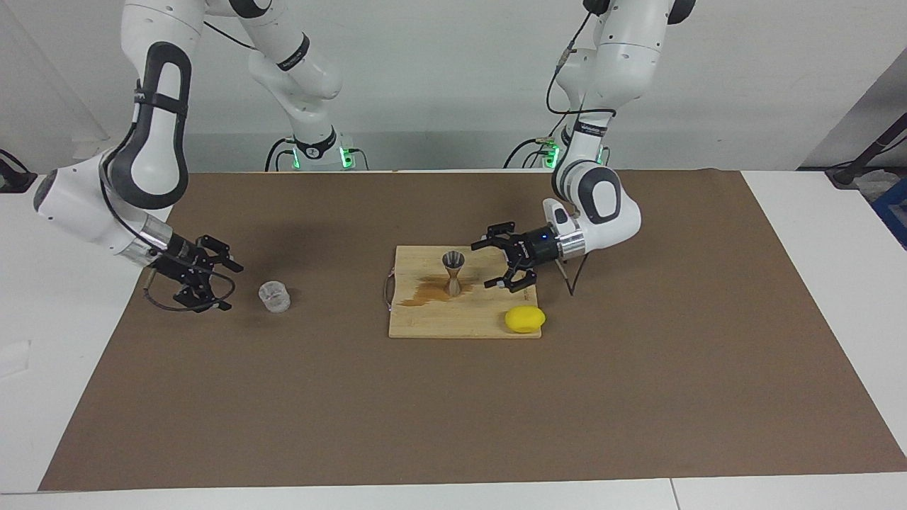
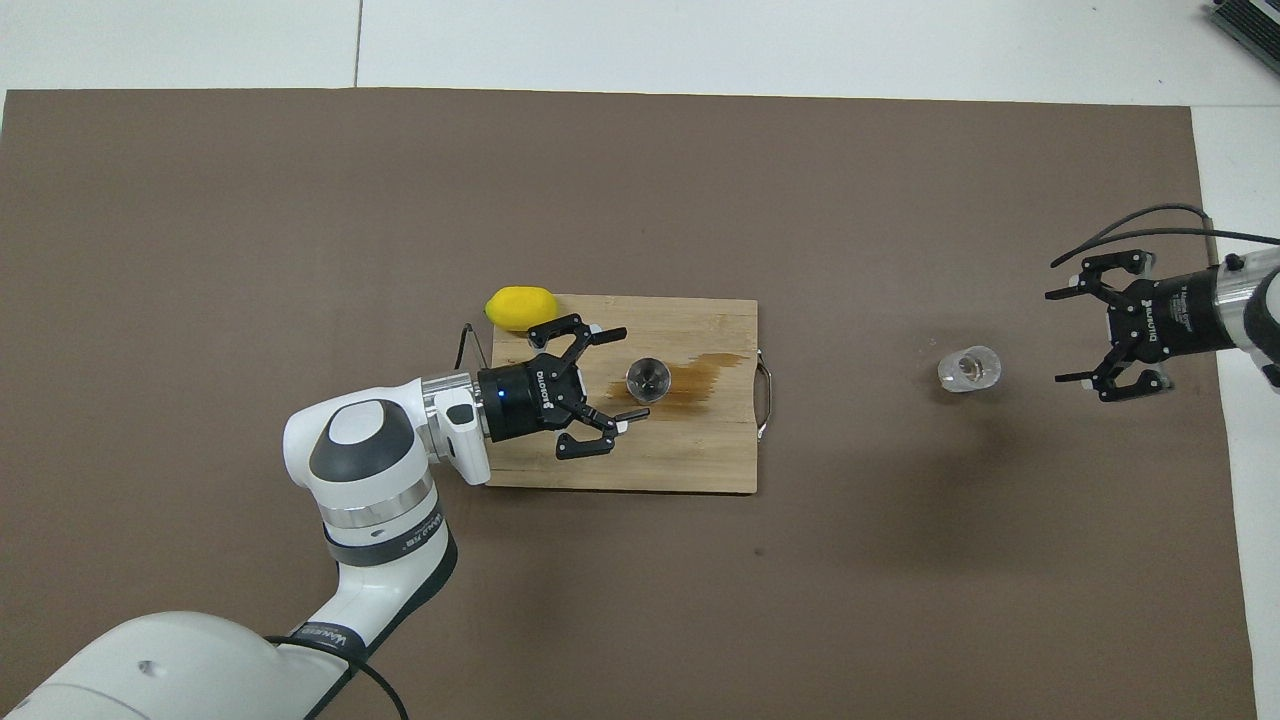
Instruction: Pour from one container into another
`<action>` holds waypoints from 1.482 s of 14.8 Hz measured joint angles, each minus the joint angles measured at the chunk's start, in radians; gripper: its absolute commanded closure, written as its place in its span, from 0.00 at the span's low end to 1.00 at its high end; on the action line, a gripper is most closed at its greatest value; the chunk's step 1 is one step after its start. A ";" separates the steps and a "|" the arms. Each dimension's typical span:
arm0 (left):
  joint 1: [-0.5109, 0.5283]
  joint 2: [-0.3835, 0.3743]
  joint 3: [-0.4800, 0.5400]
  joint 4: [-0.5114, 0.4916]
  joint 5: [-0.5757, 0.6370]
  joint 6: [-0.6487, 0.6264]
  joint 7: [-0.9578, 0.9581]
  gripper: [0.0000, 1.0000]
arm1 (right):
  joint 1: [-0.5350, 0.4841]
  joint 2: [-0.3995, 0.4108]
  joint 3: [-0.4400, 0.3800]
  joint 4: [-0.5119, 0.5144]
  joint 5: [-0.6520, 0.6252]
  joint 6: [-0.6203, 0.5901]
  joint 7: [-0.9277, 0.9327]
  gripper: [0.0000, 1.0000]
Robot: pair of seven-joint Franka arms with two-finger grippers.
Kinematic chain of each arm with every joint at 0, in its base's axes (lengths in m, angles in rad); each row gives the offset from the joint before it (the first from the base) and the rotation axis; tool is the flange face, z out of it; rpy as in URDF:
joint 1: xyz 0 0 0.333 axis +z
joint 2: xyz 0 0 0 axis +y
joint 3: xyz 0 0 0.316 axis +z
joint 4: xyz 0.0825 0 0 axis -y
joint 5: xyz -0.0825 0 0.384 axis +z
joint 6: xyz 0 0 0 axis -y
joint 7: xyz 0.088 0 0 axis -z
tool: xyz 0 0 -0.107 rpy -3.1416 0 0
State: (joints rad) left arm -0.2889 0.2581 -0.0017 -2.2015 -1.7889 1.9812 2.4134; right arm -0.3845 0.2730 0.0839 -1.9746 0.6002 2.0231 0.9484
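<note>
On the wooden cutting board point(image 1: 464, 312) mid-mat, we've got the small silvery hourglass-shaped metal jigger point(image 1: 453, 273) standing upright next to a brown spill stain point(image 1: 425, 292). Our left gripper point(image 1: 502, 265) sits just beside it, jaws spread wide, holding nothing. A yellow lemon point(image 1: 525, 319) rests at the board's corner. Toward the right arm's end of the brown mat point(image 1: 638, 397), the short clear glass cup point(image 1: 274, 297) stands alone, with our right gripper point(image 1: 221, 285) near it, wide open and empty too.

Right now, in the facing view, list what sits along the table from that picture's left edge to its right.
Right claw → glass cup → cutting board → jigger → left claw → lemon.
</note>
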 measured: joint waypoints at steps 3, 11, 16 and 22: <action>0.125 -0.005 0.004 0.003 0.165 -0.084 0.001 0.00 | -0.007 0.076 0.000 -0.031 0.100 0.072 -0.111 0.01; 0.459 -0.010 0.009 0.164 0.700 -0.323 0.004 0.00 | -0.002 0.091 0.008 -0.088 0.224 0.077 -0.133 0.03; 0.579 0.058 0.009 0.463 1.023 -0.476 0.004 0.00 | -0.001 0.085 0.013 -0.098 0.321 0.076 -0.133 0.08; 0.567 0.065 -0.014 0.730 1.351 -0.496 0.013 0.00 | 0.026 0.078 0.016 -0.101 0.328 0.076 -0.133 0.39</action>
State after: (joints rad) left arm 0.2786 0.3235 -0.0162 -1.4719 -0.4379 1.4847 2.4267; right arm -0.3586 0.3505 0.1002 -2.0751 0.9286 2.0991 0.8149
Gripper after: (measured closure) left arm 0.000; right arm 0.123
